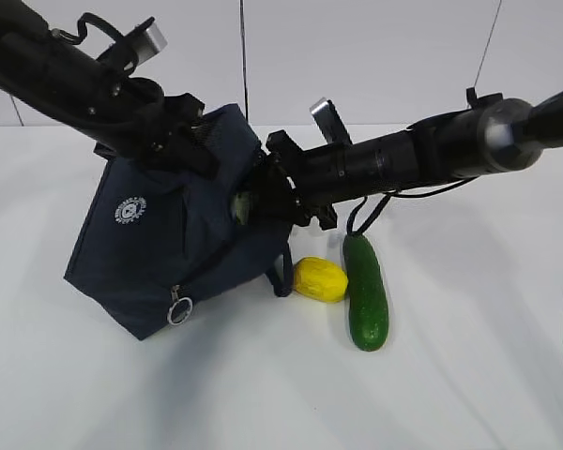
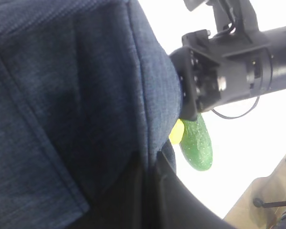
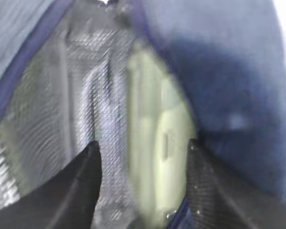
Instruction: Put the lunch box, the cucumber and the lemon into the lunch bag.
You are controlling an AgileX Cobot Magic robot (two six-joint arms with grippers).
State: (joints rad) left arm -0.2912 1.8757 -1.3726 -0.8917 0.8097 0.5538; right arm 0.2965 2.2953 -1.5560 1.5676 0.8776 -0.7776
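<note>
The navy lunch bag stands tilted on the white table, its mouth turned to the right. My left gripper is shut on the fabric at the bag's top and holds it up. My right gripper reaches into the mouth. The pale green lunch box lies between its fingers against the silver lining; a gap shows on the left side, so the jaws stand open. The lemon and the cucumber lie side by side on the table just right of the bag.
The right arm stretches across above the cucumber and lemon. A silver ring zipper pull hangs at the bag's lower front. White table spreads to the front and right.
</note>
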